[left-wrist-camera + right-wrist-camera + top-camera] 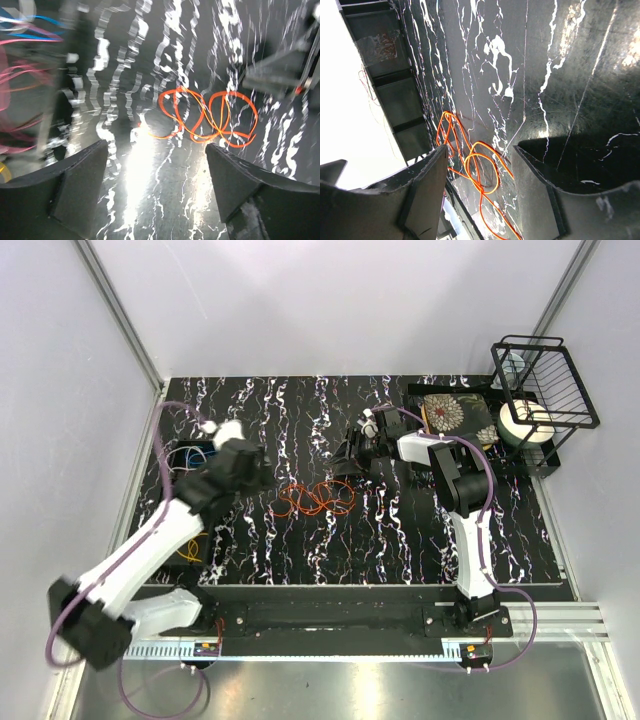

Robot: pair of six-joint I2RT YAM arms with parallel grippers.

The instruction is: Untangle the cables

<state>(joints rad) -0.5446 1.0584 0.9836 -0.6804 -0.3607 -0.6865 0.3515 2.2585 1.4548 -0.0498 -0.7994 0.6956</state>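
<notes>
An orange cable (318, 500) lies in loose overlapping loops on the black marbled mat, between the two grippers. My left gripper (264, 473) is open and empty, just left of it, and the cable shows ahead of its fingers in the left wrist view (220, 132). My right gripper (350, 456) is open and empty, above and just right of the loops, which show between its fingers in the right wrist view (481, 189). More cables lie at the left edge: blue (196, 452), yellow (189, 549) and, in the left wrist view, pink (22, 75).
A black wire basket (545, 380) stands at the back right with a white roll (524, 424) beside it. A floral-patterned box (455, 412) lies behind the right arm. A dark tray (180, 462) at the left holds the other cables. Walls close in on three sides.
</notes>
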